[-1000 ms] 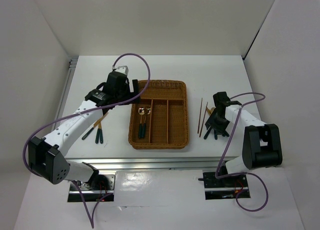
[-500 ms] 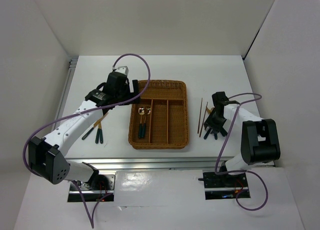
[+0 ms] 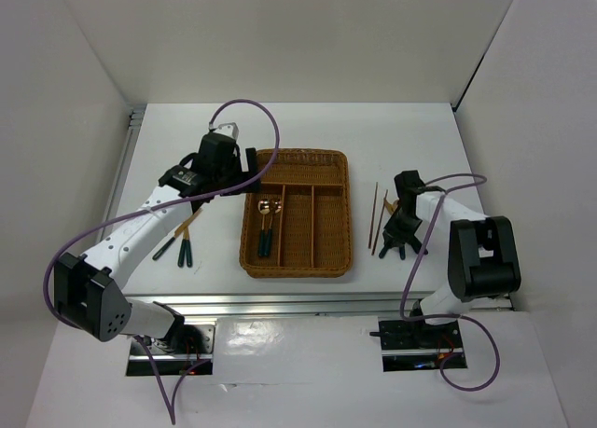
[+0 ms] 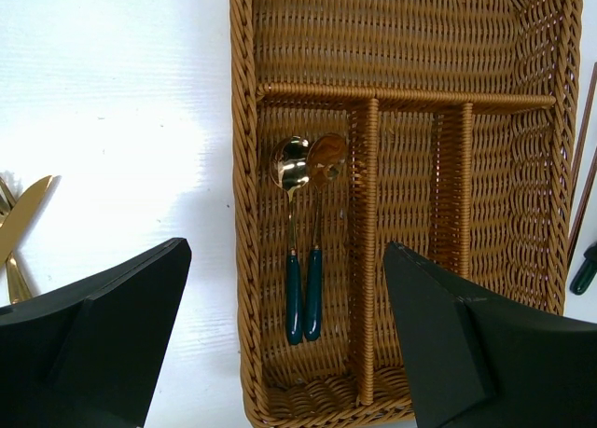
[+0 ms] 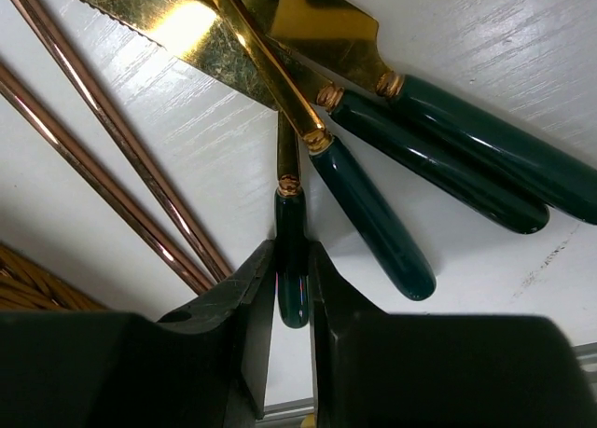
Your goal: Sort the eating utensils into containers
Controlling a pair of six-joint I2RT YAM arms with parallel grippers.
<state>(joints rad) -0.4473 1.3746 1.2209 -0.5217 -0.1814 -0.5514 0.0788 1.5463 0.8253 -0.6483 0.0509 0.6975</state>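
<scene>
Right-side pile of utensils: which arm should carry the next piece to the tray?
Right. The right gripper has its fingers closed around one teal-handled utensil there, beside the chopsticks. The left gripper hangs open above the wicker tray, holding nothing.

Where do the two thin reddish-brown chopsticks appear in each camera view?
Top external: chopsticks lie just right of the brown woven wicker tray.
Left wrist: chopsticks are thin lines at the right edge, beyond the tray rim.
Right wrist: chopsticks run diagonally across the left half; tray corner lower left.
Shared landmark: the tray.
</scene>
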